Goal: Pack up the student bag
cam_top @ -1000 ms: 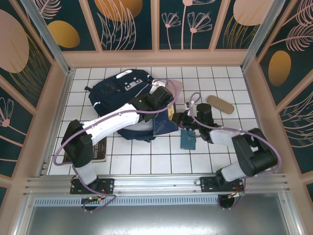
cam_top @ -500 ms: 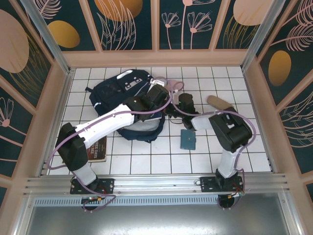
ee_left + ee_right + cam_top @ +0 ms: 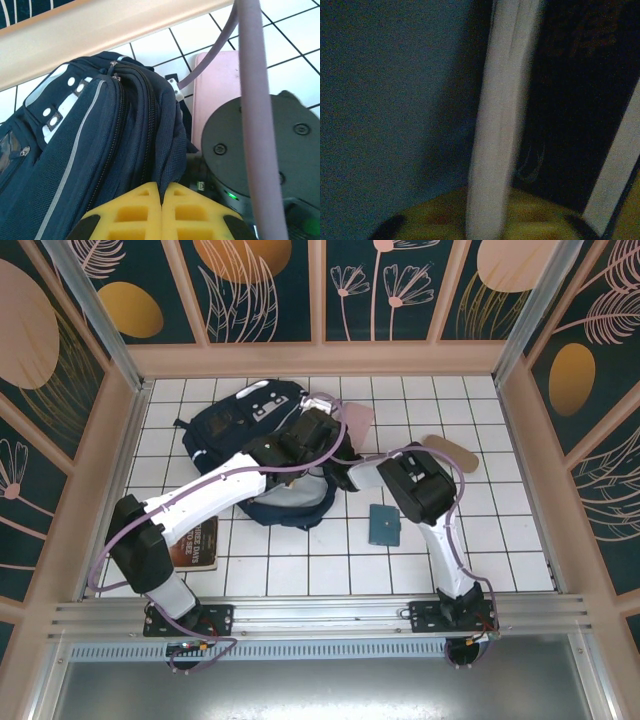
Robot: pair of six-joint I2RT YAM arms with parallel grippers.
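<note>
Both arms at large navy-blue fabric backpack (image 3: 225, 430), lying rear-left on white tiled table (image 3: 500, 540).
L gripper (image 3: 161, 192): yellow pads pressed together on a fold of backpack fabric. R gripper (image 3: 487, 210): in dark, pale strip (image 3: 500, 100) across it; grip can't tell.

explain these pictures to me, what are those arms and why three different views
Two robot arms are bolted at the near edge of a white tiled table. The wide picture looks down from above; the other two come from cameras on each wrist. On the table lie a navy backpack, a pink flat item, a tan oval case, a small teal book and a dark book. The left gripper is shut, seemingly pinching a fold of the backpack. The right gripper reaches into the backpack; its view is dark, so I cannot tell its grip.
</note>
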